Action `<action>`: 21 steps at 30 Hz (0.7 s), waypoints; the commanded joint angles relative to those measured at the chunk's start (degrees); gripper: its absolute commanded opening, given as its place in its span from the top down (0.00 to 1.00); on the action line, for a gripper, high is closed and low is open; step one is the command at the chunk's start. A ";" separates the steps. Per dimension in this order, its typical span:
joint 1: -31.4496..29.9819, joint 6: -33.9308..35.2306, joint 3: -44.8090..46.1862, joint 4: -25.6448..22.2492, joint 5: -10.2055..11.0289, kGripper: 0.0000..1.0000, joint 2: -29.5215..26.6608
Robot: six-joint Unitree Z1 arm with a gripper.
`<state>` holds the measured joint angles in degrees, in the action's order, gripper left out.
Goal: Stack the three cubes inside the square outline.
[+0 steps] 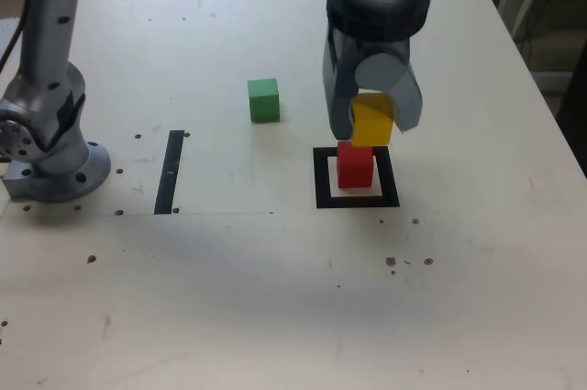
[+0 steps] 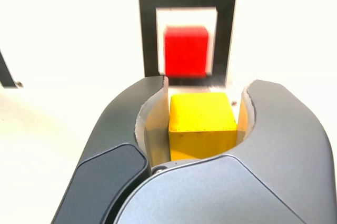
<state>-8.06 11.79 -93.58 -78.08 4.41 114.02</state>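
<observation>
My gripper (image 1: 373, 122) is shut on the yellow cube (image 1: 372, 121), which hangs in the air just above the red cube (image 1: 355, 165). The wrist view shows the yellow cube (image 2: 201, 124) squeezed between the two grey jaws of the gripper (image 2: 202, 103). The red cube (image 2: 186, 50) stands inside the square outline (image 2: 149, 34), on its white centre. In the exterior view the square outline (image 1: 321, 179) lies right of the table's middle. The green cube (image 1: 263, 99) rests alone on the table, behind and to the exterior view's left of the outline.
The arm's grey base (image 1: 50, 147) stands at the exterior view's left edge. A straight black tape strip (image 1: 170, 171) lies between the base and the outline. The white table (image 1: 275, 298) carries small dark specks. Its right edge runs diagonally at the exterior view's right.
</observation>
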 commanded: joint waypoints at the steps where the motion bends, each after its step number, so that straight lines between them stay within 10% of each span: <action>1: 1.04 -0.51 0.71 0.10 0.03 0.72 -0.81; 21: 4.43 -2.47 9.15 7.61 -1.62 0.72 -0.78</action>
<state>-3.38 9.41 -84.43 -71.04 3.01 113.29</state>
